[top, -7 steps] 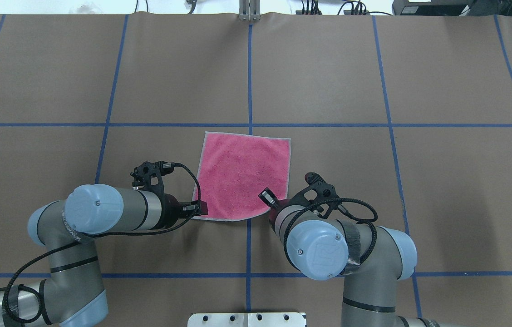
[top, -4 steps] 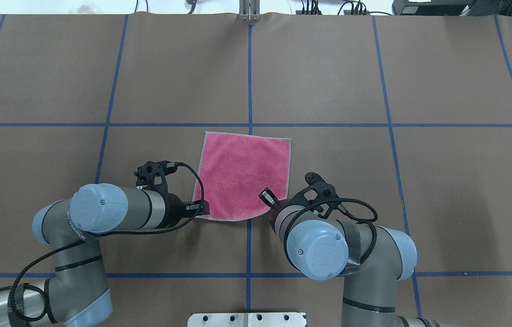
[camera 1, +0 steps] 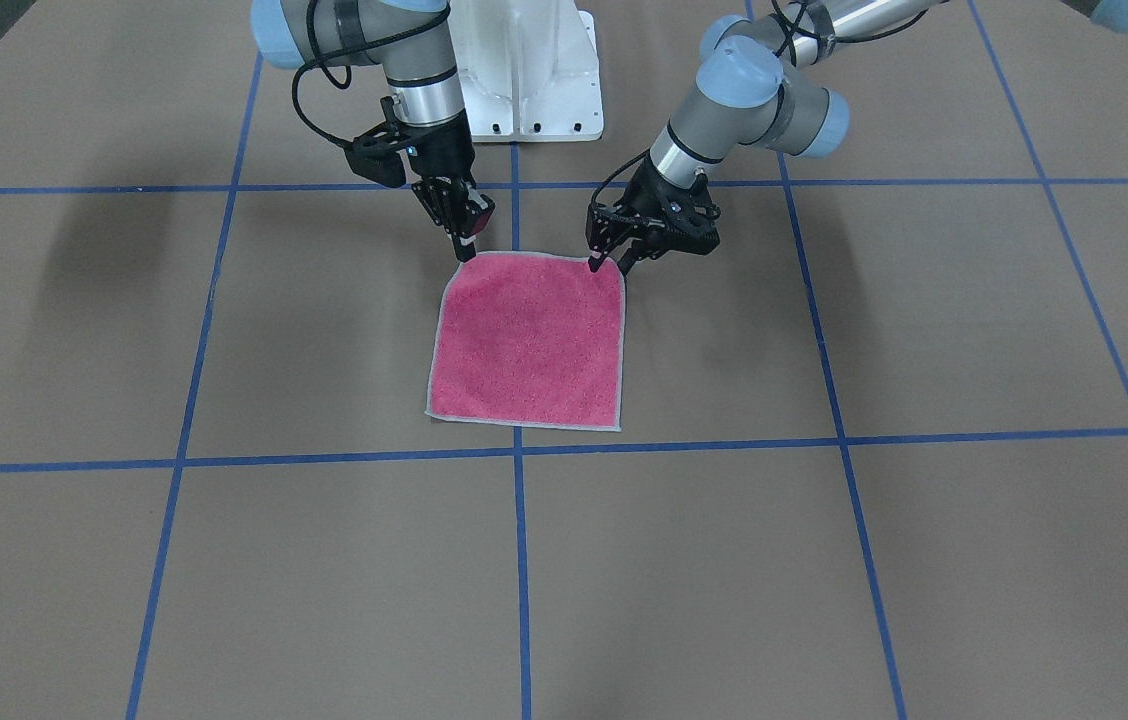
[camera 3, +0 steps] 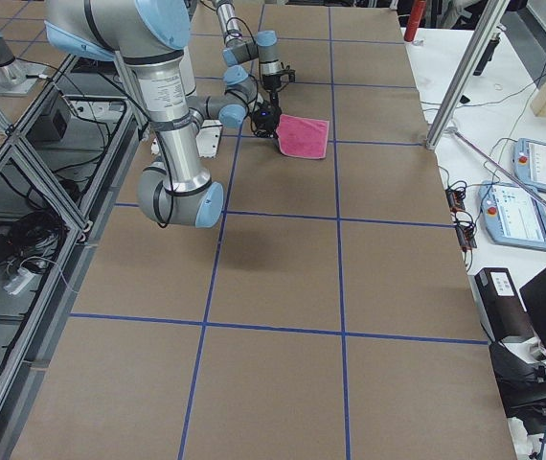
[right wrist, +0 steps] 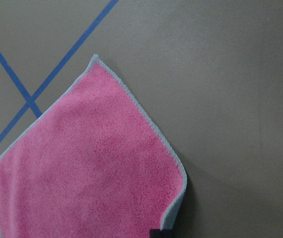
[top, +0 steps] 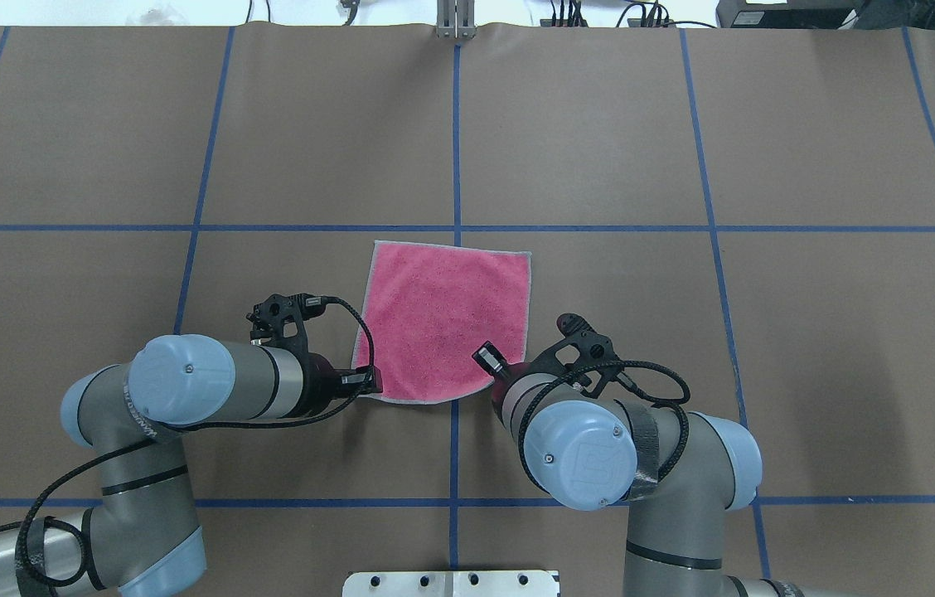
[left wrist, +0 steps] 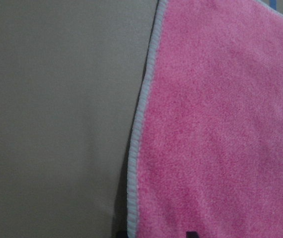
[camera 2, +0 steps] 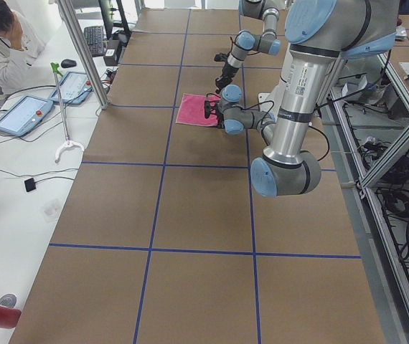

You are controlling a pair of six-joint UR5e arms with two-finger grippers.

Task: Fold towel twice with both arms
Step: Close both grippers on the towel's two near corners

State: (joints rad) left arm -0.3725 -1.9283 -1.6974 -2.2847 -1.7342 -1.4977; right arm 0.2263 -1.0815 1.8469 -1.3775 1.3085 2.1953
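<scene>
The towel point(top: 443, 319) lies flat, pink face up, near the table's middle; it also shows in the front view point(camera 1: 524, 340). My left gripper point(camera 1: 607, 265) is down at the towel's near left corner, its jaws apart and astride the light grey border point(left wrist: 136, 144). In the overhead view it point(top: 370, 383) touches that corner. My right gripper point(camera 1: 465, 252) is at the near right corner, fingers together on the slightly lifted, curled corner point(right wrist: 178, 193). In the overhead view my right wrist hides its fingertips.
The brown table cover carries a grid of blue tape lines point(top: 456, 141). The white bolted pedestal point(camera 1: 534, 70) stands behind the arms. An operator point(camera 2: 0, 43) sits at a side desk with tablets point(camera 2: 21, 115) on my left; more consoles point(camera 3: 517, 211) lie on my right.
My left arm has barely moved, and the towel's near left corner has stayed in place. My right arm has not moved.
</scene>
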